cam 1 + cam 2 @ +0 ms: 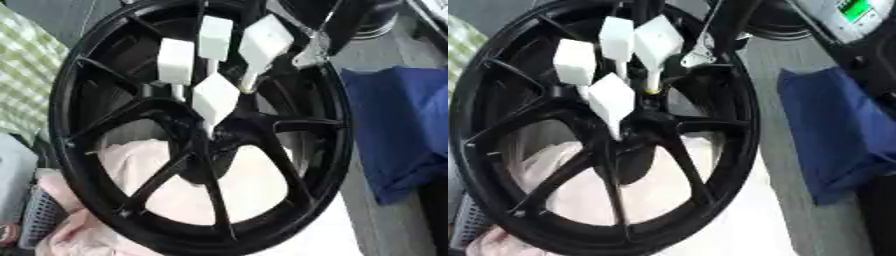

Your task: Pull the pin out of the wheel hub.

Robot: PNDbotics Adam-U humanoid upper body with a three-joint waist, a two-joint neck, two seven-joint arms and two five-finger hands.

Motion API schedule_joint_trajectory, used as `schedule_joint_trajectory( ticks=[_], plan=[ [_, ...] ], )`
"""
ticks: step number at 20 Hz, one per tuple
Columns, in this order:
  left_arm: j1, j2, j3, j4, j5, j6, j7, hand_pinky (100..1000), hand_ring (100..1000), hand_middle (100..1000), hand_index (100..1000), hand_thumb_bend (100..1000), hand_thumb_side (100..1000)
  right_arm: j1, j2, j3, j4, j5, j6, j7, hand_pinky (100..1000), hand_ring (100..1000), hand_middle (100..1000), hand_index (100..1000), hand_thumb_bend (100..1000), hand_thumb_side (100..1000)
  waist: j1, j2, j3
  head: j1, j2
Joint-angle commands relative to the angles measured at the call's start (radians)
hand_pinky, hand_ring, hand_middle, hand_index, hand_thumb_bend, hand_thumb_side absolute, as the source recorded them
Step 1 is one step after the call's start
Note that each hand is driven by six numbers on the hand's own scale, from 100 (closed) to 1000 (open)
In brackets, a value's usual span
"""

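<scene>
A black spoked wheel [337, 150] stands tilted and fills most of both views. Several pins with white block heads stick out of its hub [210, 135]. One sits lowest and nearest the hub centre [214, 97]; another is at the left [175, 62], one at the top [215, 37], and one at the right [262, 42]. My right hand [699, 52], black with a silver piece, comes in from the upper right and lies just beside the rightmost pin's head [658, 42]. Whether it touches that pin is unclear. My left hand does not show.
A blue cloth [394, 135] lies to the right of the wheel. A pale pink cloth [254, 185] shows behind the spokes, a green checked cloth [26, 75] at the left, a grey basket [39, 215] lower left. A device with a green screen [855, 10] is top right.
</scene>
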Motion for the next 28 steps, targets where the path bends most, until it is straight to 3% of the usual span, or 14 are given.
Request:
schedule_joint_trajectory(
  ticks=[1,4,7,12,14,15,19,20,21,22,25,26,28],
  plan=[
    [0.001,0.023,0.011,-0.013,-0.002,-0.002,0.005,720,768,619,686,269,779,-0.002,-0.056,-0.076,-0.023,-0.040,0.013,-0.045,777,625,317,455,336,100,0.012,-0.027,-0.007,-0.016,0.006],
    [0.004,0.025,0.015,-0.015,-0.003,-0.003,0.009,720,768,620,686,269,777,0.049,-0.099,-0.163,-0.016,-0.056,0.022,-0.114,782,628,318,458,301,100,0.017,-0.029,-0.019,0.001,0.007],
    [0.005,0.026,0.019,-0.016,-0.005,-0.004,0.014,721,768,620,686,269,777,0.152,-0.147,-0.269,0.013,-0.075,0.025,-0.214,783,629,323,466,268,100,0.020,-0.029,-0.030,0.017,0.007],
    [0.009,0.023,0.026,-0.017,-0.008,-0.004,0.022,720,769,620,686,268,776,0.357,-0.166,-0.443,0.107,0.016,0.042,-0.407,801,643,332,478,214,100,0.029,-0.025,-0.043,0.047,-0.003],
    [0.009,0.023,0.028,-0.019,-0.008,-0.005,0.024,720,769,620,686,276,773,0.418,-0.154,-0.484,0.135,0.050,0.042,-0.462,801,648,347,490,238,100,0.033,-0.025,-0.048,0.062,-0.010],
    [0.009,0.022,0.030,-0.019,-0.008,-0.005,0.026,720,769,620,686,269,773,0.458,-0.143,-0.507,0.155,0.087,0.051,-0.488,803,649,355,496,198,100,0.036,-0.024,-0.051,0.073,-0.016],
    [0.008,0.019,0.032,-0.021,-0.007,-0.005,0.029,720,769,620,686,270,771,0.579,-0.103,-0.556,0.226,0.245,0.091,-0.540,796,658,393,526,208,100,0.047,-0.026,-0.056,0.090,-0.030],
    [0.009,0.019,0.033,-0.022,-0.007,-0.005,0.030,720,769,620,686,270,770,0.599,-0.093,-0.562,0.241,0.276,0.097,-0.543,796,671,418,547,228,100,0.049,-0.027,-0.057,0.092,-0.032],
    [0.009,0.018,0.034,-0.022,-0.007,-0.005,0.032,720,769,620,686,270,770,0.617,-0.083,-0.569,0.256,0.307,0.104,-0.545,799,695,459,586,328,100,0.051,-0.028,-0.057,0.093,-0.034],
    [0.010,0.018,0.035,-0.023,-0.007,-0.006,0.032,720,769,620,686,271,769,0.632,-0.073,-0.575,0.269,0.334,0.110,-0.546,801,715,500,632,272,126,0.053,-0.029,-0.057,0.095,-0.035],
    [0.011,0.018,0.036,-0.023,-0.005,-0.006,0.034,719,769,620,686,271,768,0.664,-0.048,-0.593,0.305,0.393,0.121,-0.542,814,773,611,745,326,286,0.058,-0.032,-0.058,0.096,-0.032],
    [0.012,0.018,0.036,-0.023,-0.005,-0.006,0.034,720,769,620,686,271,767,0.670,-0.041,-0.600,0.315,0.405,0.122,-0.540,833,827,712,823,345,384,0.059,-0.033,-0.059,0.096,-0.031],
    [0.013,0.017,0.036,-0.023,-0.004,-0.005,0.035,719,770,620,686,272,767,0.678,-0.031,-0.611,0.329,0.420,0.118,-0.538,859,883,807,875,322,463,0.061,-0.035,-0.060,0.095,-0.030]
  ],
)
